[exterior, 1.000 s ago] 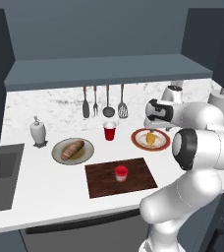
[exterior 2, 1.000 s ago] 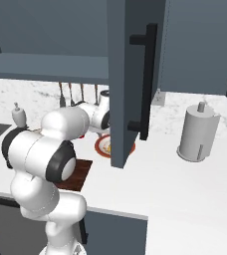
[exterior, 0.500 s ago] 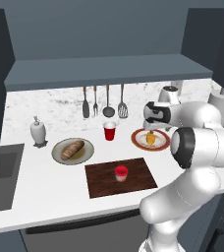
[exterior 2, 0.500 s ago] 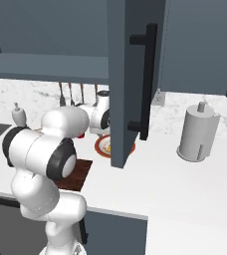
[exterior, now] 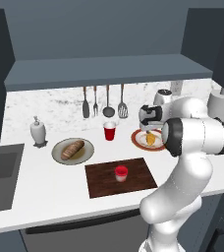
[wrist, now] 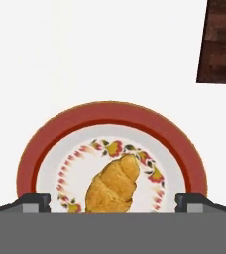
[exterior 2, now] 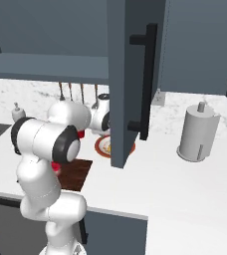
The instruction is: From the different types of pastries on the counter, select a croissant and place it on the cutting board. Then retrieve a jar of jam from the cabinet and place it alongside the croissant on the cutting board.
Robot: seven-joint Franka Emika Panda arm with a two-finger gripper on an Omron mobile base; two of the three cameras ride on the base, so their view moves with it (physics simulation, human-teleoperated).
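White marbled counter beneath a dark cabinet; cutting board bears the jar of jam. Gripper, jaws wide, hovers over the croissant, cut off below.

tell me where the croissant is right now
The croissant lies on the red-rimmed plate on the counter, right of the red cup in the left base view, with the open claw just above it.
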